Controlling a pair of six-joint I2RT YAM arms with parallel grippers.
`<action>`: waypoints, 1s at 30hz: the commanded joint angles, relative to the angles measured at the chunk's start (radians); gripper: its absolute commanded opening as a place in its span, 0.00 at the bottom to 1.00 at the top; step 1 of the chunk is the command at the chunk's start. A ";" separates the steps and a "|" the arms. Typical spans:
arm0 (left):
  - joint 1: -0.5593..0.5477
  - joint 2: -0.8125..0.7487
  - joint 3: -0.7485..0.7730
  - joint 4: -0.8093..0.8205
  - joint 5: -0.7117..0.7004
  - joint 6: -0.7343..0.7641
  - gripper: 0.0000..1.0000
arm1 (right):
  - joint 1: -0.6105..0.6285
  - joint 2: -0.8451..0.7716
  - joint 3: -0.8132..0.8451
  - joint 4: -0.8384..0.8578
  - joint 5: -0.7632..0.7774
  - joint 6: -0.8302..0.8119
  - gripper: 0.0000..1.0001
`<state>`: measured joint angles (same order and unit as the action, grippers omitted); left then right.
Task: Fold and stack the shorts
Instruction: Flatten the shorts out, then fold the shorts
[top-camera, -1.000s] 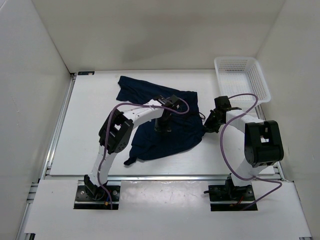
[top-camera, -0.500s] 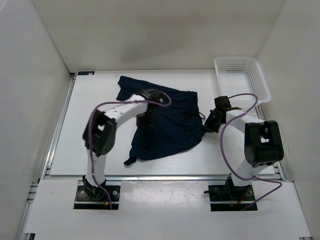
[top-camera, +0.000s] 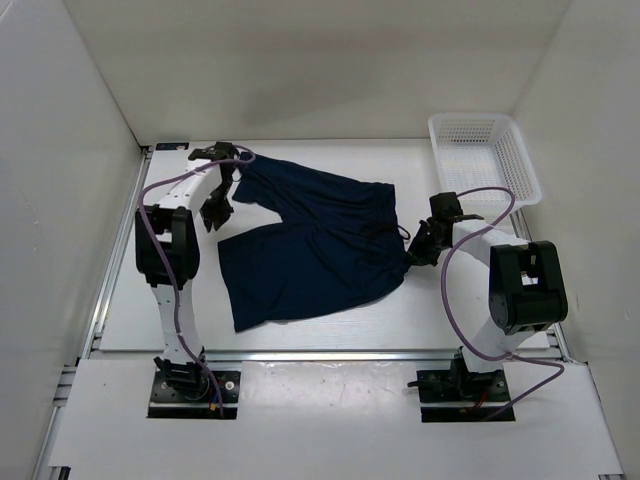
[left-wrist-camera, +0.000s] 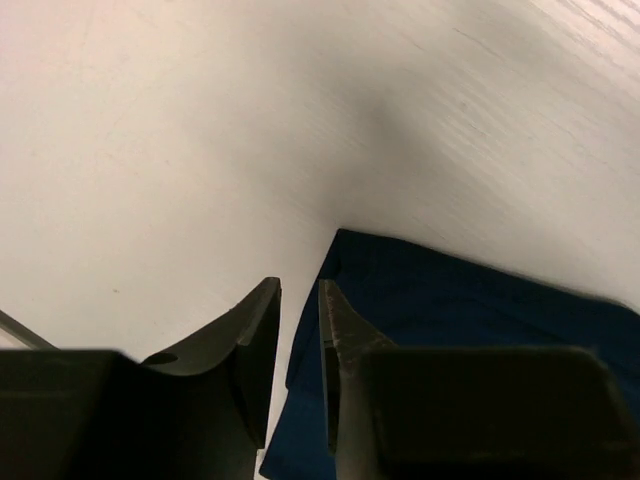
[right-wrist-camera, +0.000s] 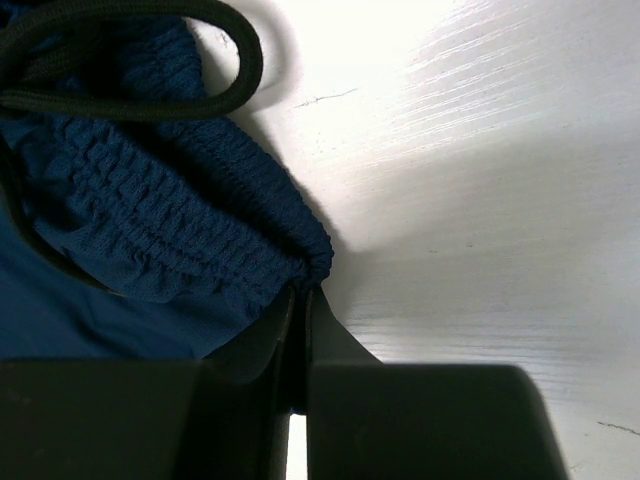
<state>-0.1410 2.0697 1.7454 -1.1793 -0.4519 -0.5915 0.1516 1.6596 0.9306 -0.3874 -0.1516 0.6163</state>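
in the right gripper (right-wrist-camera: 297, 305), waistband of shorts (right-wrist-camera: 130, 230)

shorts (top-camera: 310, 245): 1 pair | white basket (top-camera: 480, 150): 1 | pincers: 2 = left pincer (left-wrist-camera: 298, 290) + right pincer (right-wrist-camera: 300, 292)

Mid-frame on the table (top-camera: 330, 155), the shorts (top-camera: 310, 250); at upper right, a basket (top-camera: 525, 165); just beside their upper-left corner, the left gripper (top-camera: 213, 218); on their right edge, the right gripper (top-camera: 412, 252).
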 joint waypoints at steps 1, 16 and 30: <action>-0.009 -0.069 0.083 -0.035 0.013 0.027 0.36 | -0.003 -0.029 -0.021 -0.018 -0.006 -0.027 0.00; -0.152 -0.779 -0.817 0.161 0.571 -0.167 0.57 | -0.003 -0.011 -0.030 -0.016 -0.029 -0.036 0.00; -0.163 -0.757 -1.060 0.319 0.651 -0.344 0.80 | -0.003 -0.040 -0.039 -0.016 -0.040 -0.036 0.00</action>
<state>-0.3096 1.2812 0.7036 -0.9291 0.1719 -0.9092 0.1516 1.6478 0.9077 -0.3851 -0.1852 0.5949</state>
